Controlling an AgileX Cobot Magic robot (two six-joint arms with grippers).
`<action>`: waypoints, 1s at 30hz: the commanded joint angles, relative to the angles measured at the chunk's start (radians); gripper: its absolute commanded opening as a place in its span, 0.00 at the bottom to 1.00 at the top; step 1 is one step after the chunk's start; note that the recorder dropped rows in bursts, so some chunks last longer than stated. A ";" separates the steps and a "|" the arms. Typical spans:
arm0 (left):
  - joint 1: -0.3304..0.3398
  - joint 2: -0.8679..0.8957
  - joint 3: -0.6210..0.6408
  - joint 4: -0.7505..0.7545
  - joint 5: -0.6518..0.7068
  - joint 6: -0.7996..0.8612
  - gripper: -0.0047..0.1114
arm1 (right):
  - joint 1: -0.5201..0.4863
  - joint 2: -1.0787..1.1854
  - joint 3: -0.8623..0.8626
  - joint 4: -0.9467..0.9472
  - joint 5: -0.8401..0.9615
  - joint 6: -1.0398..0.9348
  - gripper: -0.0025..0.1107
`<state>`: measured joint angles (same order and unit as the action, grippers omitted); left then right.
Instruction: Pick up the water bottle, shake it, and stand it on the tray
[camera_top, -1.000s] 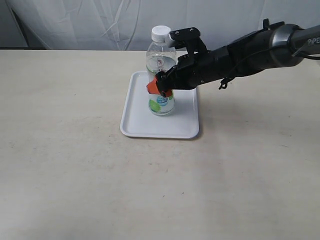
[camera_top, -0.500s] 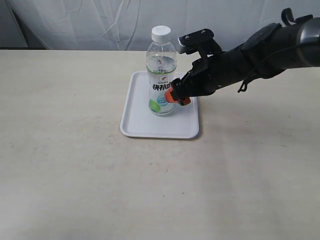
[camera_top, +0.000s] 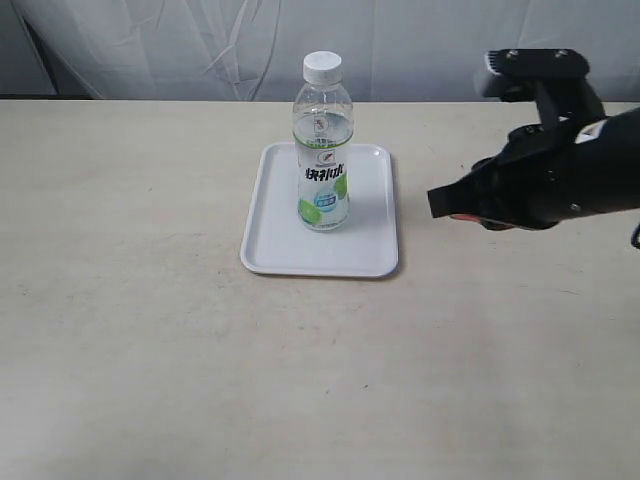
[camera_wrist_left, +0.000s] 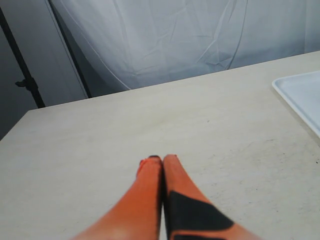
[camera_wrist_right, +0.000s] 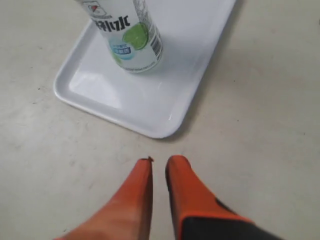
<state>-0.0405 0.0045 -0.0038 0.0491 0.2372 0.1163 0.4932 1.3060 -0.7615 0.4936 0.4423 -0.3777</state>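
1. Your right gripper (camera_wrist_right: 159, 161): its orange fingers are sitting almost closed, leaving only a narrow gap and holding nothing. It is hovering over the table (camera_wrist_right: 45, 150), near a corner of the tray (camera_wrist_right: 150, 112) and not touching it.
2. Your left gripper (camera_wrist_left: 156, 159): its fingers are pressing together, empty, and pointing out over bare tabletop, with a tray edge showing off to one side.
3. Bottle (camera_top: 323, 150): it is standing upright about mid-tray with its cap on, clear of both grippers.
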 joint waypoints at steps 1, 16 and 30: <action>0.000 -0.005 0.004 -0.002 0.002 -0.004 0.04 | -0.004 -0.178 0.060 -0.039 0.099 0.103 0.14; 0.000 -0.005 0.004 -0.002 0.002 -0.004 0.04 | -0.004 -0.539 0.072 0.008 0.362 0.152 0.14; 0.000 -0.005 0.004 -0.002 0.002 -0.004 0.04 | -0.292 -0.790 0.289 -0.025 -0.077 0.143 0.14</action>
<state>-0.0405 0.0045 -0.0038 0.0491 0.2372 0.1163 0.2616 0.5603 -0.5328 0.4800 0.4498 -0.2300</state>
